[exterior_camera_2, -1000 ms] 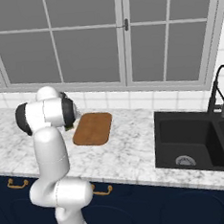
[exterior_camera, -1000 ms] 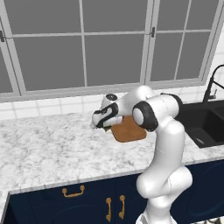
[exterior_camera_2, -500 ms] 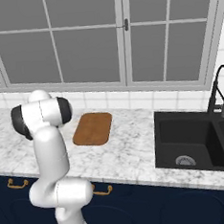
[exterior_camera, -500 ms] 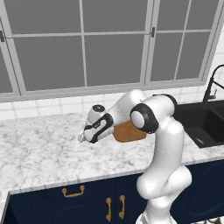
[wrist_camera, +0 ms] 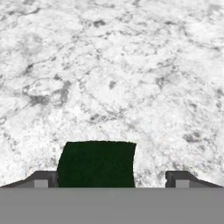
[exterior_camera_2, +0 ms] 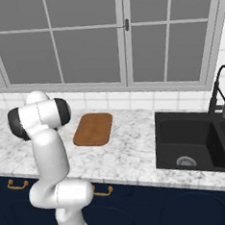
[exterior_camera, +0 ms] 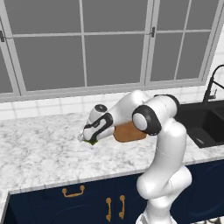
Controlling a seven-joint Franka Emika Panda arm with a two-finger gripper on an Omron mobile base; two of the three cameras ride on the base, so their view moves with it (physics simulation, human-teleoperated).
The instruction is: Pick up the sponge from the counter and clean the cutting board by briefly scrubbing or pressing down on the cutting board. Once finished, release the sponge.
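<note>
1 sponge [wrist_camera: 96,164] on marble counter [exterior_camera: 39,153] | tool [wrist_camera: 111,178] open, holds nothing | cutting board [exterior_camera_2: 92,129] nr window

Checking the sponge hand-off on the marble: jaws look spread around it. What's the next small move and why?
Probably lift the gripper straight up and away. In the hand view its tips stand wide, with a clear gap on one side of the sponge, which lies on the counter. In the left base view the hand sits low over the marble beside the cutting board, so release looks done.
</note>
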